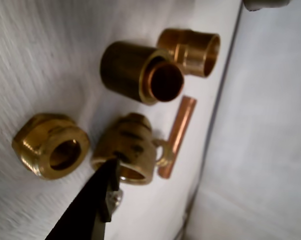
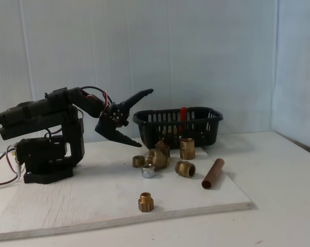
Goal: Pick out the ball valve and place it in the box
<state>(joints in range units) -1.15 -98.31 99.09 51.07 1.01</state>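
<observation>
In the wrist view, brass fittings lie close together on the white board [image 1: 50,60]. A hex nut [image 1: 50,145] sits at the left, and a big brass sleeve [image 1: 135,70] and a smaller ring [image 1: 193,50] sit higher up. A thin copper tube [image 1: 178,137] lies just beside a brass piece [image 1: 125,147]. One dark claw finger [image 1: 90,205] pokes in from below, its tip touching or just over that piece.

In the fixed view, the claw [image 2: 144,118] is spread wide and holds nothing. It hangs above the fittings, left of the box [image 2: 196,131]. Something red [image 2: 183,116], likely the ball valve's handle, stands inside the box. A brown pipe [image 2: 212,173] lies to the right. A silver nut [image 2: 148,172] and a lone brass fitting [image 2: 145,201] sit nearer the front of the board on the bench [image 2: 278,206].
</observation>
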